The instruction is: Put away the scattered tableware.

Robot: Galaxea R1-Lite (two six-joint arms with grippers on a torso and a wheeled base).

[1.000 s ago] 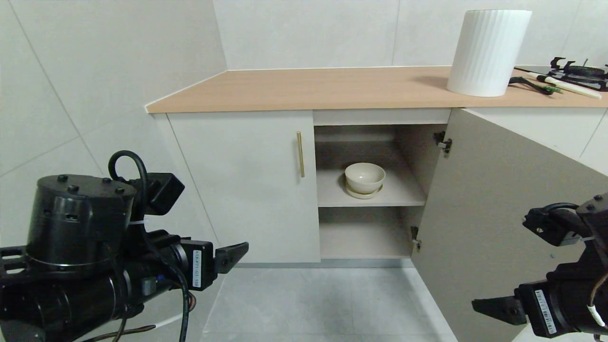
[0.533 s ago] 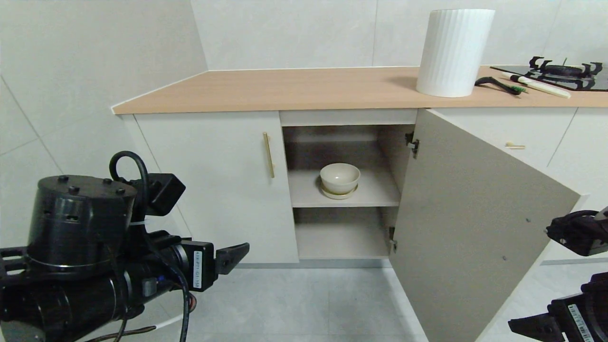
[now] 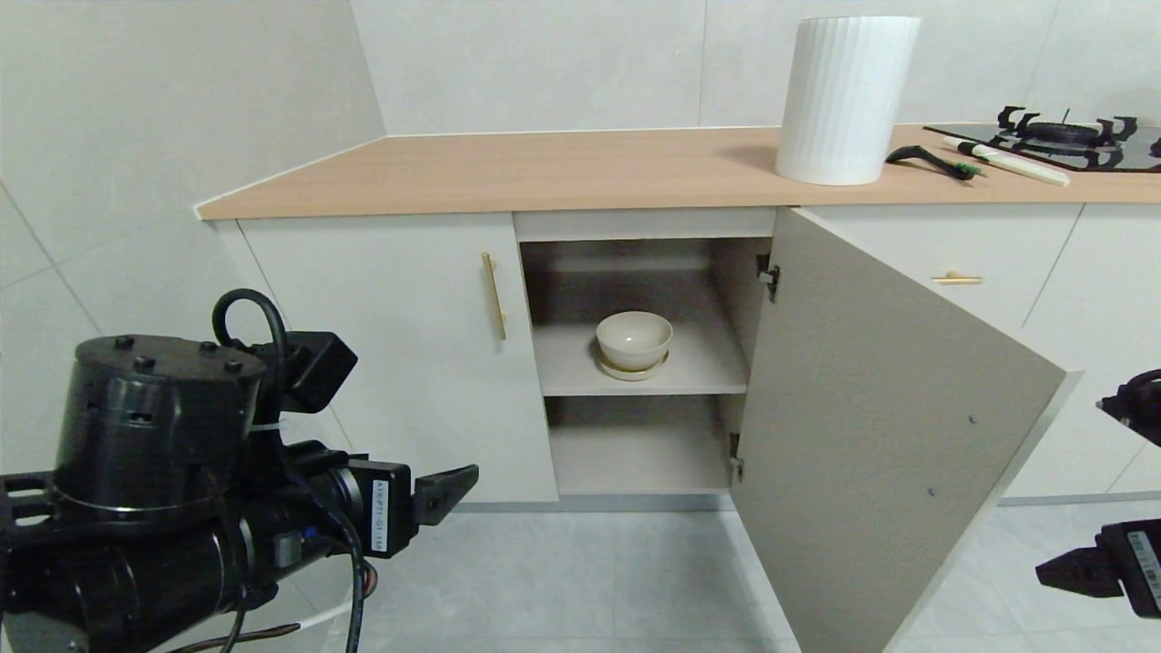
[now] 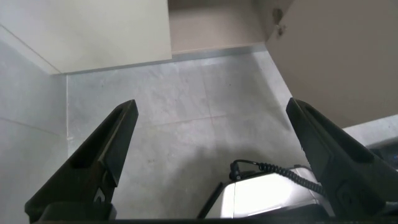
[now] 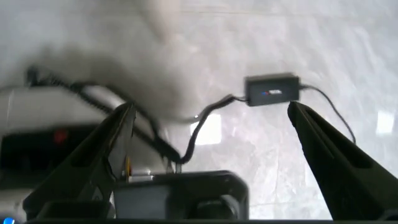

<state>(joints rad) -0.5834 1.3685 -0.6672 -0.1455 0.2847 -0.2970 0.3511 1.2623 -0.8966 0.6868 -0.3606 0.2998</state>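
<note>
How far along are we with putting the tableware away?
Done: a bowl sits on a plate on the cabinet's upper shelf. In hand: nothing; the left gripper and right gripper are open and empty. Left: two utensils lie on the counter by the stove, and the cabinet door stands open.

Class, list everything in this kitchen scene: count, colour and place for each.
worktop: one, wood-coloured, against the wall
ribbed container: one, white, on the worktop
tool: one, black, right of the ribbed container
hob: one, black, worktop's far right
cupboard door: one, beige, swung open
bowl: one, cream, on the saucer
saucer: one, cream, upper shelf
left gripper: one, black, open, over the floor
right gripper: one, black, open, over the floor
</note>
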